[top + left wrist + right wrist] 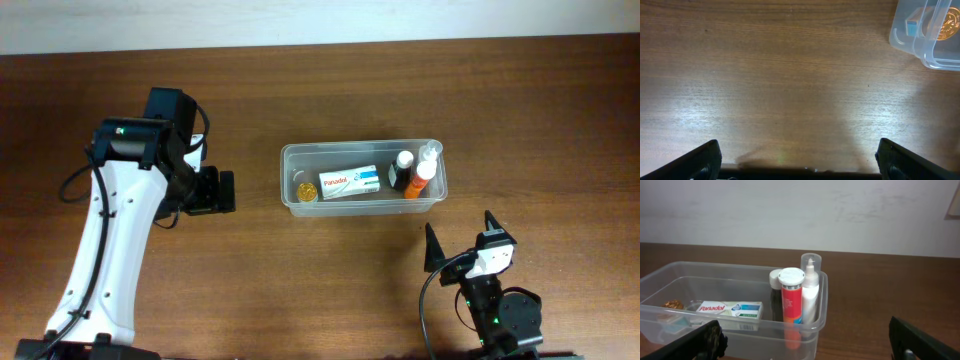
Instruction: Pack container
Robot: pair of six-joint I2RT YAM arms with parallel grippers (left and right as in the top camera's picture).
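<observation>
At the near edge of the brown wooden bench [300, 90], toward its right corner, the right claw [460, 230] gapes wide, holding and touching nothing. The left claw [228, 190], left of centre, is equally wide and empty. Just beyond the right claw, mid-bench, sits the container [362, 147] with a Panadol box [348, 183] and bottles [420, 182] inside. A pale wall [790, 210] rises behind.
</observation>
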